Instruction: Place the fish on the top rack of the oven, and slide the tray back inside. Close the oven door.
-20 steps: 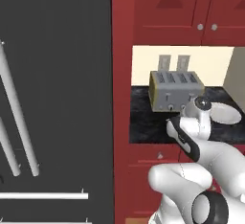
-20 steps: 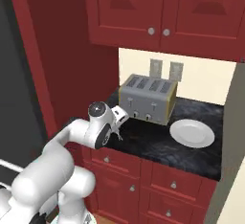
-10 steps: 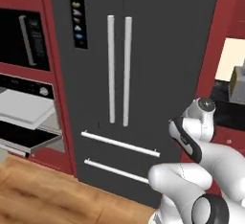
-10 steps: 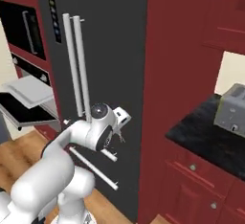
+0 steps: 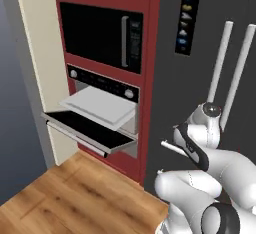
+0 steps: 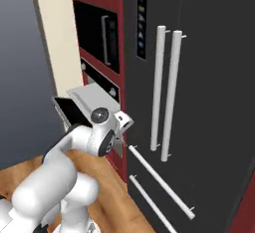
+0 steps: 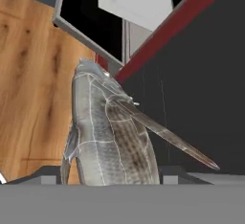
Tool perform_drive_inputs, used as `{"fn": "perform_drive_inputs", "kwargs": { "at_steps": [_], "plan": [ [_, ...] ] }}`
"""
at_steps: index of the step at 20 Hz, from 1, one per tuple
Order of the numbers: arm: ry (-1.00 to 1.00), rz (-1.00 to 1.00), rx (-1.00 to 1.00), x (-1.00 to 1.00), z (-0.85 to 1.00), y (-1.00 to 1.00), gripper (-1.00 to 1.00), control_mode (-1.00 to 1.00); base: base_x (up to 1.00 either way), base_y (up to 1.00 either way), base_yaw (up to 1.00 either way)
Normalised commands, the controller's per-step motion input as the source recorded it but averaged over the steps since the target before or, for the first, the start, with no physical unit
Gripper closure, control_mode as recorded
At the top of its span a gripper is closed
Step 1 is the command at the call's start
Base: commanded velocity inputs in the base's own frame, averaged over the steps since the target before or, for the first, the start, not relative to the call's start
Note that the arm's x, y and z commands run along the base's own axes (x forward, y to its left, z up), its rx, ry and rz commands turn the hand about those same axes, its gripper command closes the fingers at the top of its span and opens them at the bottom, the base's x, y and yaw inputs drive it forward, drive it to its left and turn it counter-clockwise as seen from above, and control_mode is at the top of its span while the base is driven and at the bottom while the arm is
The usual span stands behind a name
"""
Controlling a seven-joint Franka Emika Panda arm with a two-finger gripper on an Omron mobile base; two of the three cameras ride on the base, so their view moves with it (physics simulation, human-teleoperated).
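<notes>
The silvery-grey fish (image 7: 107, 137) hangs in my gripper (image 5: 178, 146), which is shut on it. In the hand view the fish's scaled body rises from the bottom edge, head pointing toward the oven. In the right base view the gripper (image 6: 120, 138) is low in front of the red cabinet. The oven (image 5: 103, 81) stands to the left with its door (image 5: 85, 128) folded down flat. The pale grey tray (image 5: 98, 105) of the top rack is pulled out over the door and bare. The door (image 7: 88, 22) and the tray (image 7: 134, 0) lie ahead of the fish.
A black microwave (image 5: 100, 35) with a vertical handle sits above the oven. A dark fridge (image 5: 210, 53) with two long pale handles stands right of the red cabinet column. Wooden floor (image 5: 75, 198) lies below, with a cream wall panel (image 5: 37, 63) left of the oven.
The base has swung left, so the views shifted from the toaster counter, past the fridge, to the open oven. The fish stays held in the gripper.
</notes>
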Motion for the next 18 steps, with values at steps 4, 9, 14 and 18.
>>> {"fn": "perform_drive_inputs", "kwargs": {
  "at_steps": [4, 9, 14, 18],
  "plan": [
    [0.0, 0.0, 0.0, 0.0, 0.0, 0.0, 1.0, 1.0, 0.72, 0.21, 0.36],
    [0.0, 0.0, 0.0, 0.0, 0.0, 0.0, 1.0, 1.0, 0.62, 0.03, 0.28],
    [0.0, 0.0, 0.0, 0.0, 0.0, 0.0, 1.0, 1.0, 0.4, -0.19, 0.13],
    [0.0, 0.0, 0.0, 0.0, 0.0, 0.0, 1.0, 1.0, 0.78, -0.1, 0.08]
  ]
}}
